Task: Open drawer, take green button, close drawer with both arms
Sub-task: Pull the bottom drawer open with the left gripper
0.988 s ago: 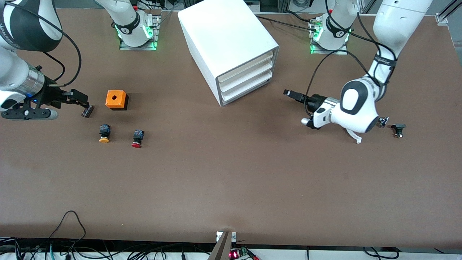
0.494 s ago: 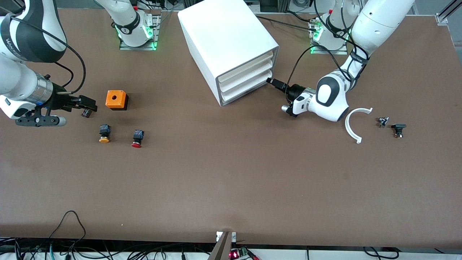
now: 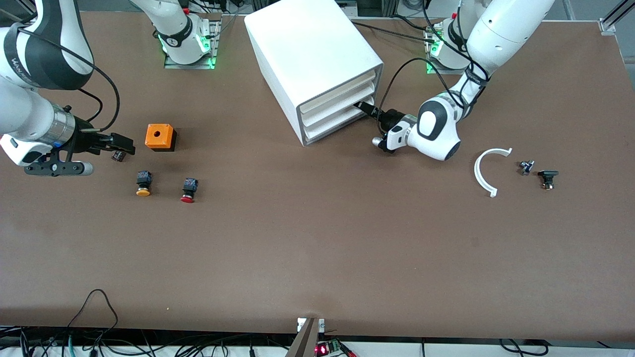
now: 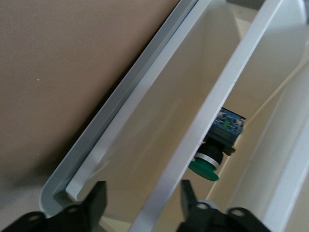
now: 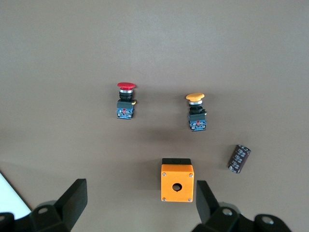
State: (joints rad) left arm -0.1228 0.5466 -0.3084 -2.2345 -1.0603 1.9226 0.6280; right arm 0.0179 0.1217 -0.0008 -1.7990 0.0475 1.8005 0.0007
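The white cabinet stands at the back middle with its three drawers pushed in. The lowermost drawer has a cream sloped front, which fills part of the left wrist view. My left gripper is at the drawer fronts, open, with a white drawer lip running between its fingers. The green-capped button with its black-and-blue body shows in the gap past that lip. My right gripper is open and empty over the table beside an orange box, which also shows in the right wrist view.
A yellow-capped button, a red-capped button and a dark cylinder lie near the right gripper. A white curved strip and two small black parts lie toward the left arm's end.
My left arm has swung from over the table to the cabinet, bringing its gripper up to the drawer fronts. My right gripper has edged slightly toward the orange box.
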